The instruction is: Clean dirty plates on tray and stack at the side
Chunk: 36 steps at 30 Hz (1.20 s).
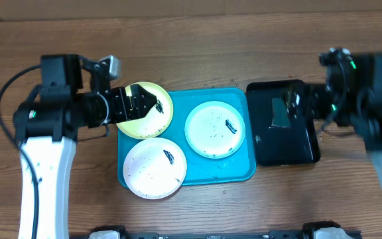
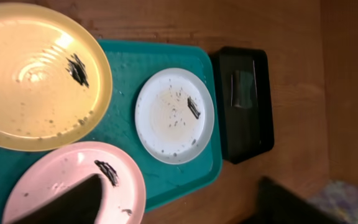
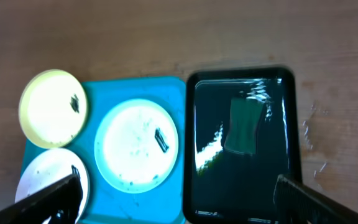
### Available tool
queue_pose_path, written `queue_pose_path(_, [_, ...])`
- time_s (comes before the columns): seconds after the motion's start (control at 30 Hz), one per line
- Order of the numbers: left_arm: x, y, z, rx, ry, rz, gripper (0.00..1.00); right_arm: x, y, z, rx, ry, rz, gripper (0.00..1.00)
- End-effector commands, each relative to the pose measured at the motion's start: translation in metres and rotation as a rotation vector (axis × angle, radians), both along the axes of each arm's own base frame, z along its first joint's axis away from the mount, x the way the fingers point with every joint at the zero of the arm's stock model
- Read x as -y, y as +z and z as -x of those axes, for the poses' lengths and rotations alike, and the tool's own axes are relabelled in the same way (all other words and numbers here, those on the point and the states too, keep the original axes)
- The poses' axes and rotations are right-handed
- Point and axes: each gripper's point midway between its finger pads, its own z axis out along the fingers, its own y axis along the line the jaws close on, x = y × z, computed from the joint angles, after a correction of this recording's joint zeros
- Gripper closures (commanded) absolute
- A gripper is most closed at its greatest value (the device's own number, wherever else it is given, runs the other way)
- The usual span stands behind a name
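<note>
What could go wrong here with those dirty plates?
The yellow-green plate juts past a corner of the tray, right under the left gripper; a poor grip might tip it onto the table. The white plate also overhangs the rim, so a bump might slide it off.

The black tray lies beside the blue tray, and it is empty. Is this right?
Not empty. The black tray lies beside the blue tray, but a green sponge-like pad lies in it; the right wrist view shows this.
</note>
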Motion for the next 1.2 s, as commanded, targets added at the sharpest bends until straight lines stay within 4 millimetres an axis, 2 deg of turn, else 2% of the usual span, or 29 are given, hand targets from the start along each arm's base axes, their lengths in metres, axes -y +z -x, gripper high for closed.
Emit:
queue_pose_path(0.0, [0.024,-0.016,-0.002,-0.081,-0.087,0.056,0.92,0.000,-0.018,-0.016,-0.089,-0.005,0.009,0.04])
queue_pose_path(0.03, [0.029,-0.022,-0.002,-0.103,-0.098,0.051,0.96,0.000,-0.025,-0.019,-0.112,-0.005,0.012,0.11])
queue_pose_path(0.1, [0.038,-0.045,-0.001,-0.172,-0.107,-0.010,0.96,0.000,-0.044,-0.027,-0.173,-0.007,0.020,0.30])
queue_pose_path(0.13, [0.040,-0.058,0.000,-0.205,-0.098,-0.065,0.93,-0.001,-0.052,-0.030,-0.201,-0.007,0.021,0.35])
queue_pose_path(0.17, [0.041,-0.069,0.000,-0.227,-0.094,-0.121,0.86,-0.001,-0.061,-0.033,-0.228,-0.009,0.022,0.36])
queue_pose_path(0.23, [0.045,-0.089,-0.001,-0.255,-0.101,-0.236,0.64,-0.001,-0.076,-0.038,-0.273,-0.010,0.027,0.36])
queue_pose_path(0.33, [0.064,-0.117,-0.004,-0.273,-0.159,-0.345,0.54,0.006,-0.106,-0.046,-0.355,-0.043,0.072,0.36])
queue_pose_path(0.43, [0.078,-0.136,-0.004,-0.291,-0.203,-0.383,0.53,0.018,-0.129,-0.050,-0.422,-0.107,0.134,0.35])
queue_pose_path(0.57, [0.092,-0.164,-0.003,-0.338,-0.249,-0.414,0.52,0.020,-0.158,-0.049,-0.508,-0.108,0.156,0.35])
queue_pose_path(0.77, [0.093,-0.196,0.000,-0.431,-0.250,-0.440,0.53,0.021,-0.190,-0.050,-0.542,-0.108,0.166,0.35])
queue_pose_path(0.9, [0.093,-0.206,0.000,-0.456,-0.252,-0.448,0.53,0.023,-0.206,-0.052,-0.524,-0.120,0.174,0.35])
queue_pose_path(1.0, [0.093,-0.211,0.001,-0.470,-0.253,-0.452,0.53,0.034,-0.222,-0.053,-0.511,-0.177,0.217,0.35])
queue_pose_path(1.17, [0.094,-0.214,0.000,-0.472,-0.252,-0.452,0.54,0.035,-0.246,-0.061,-0.446,-0.186,0.218,0.35])
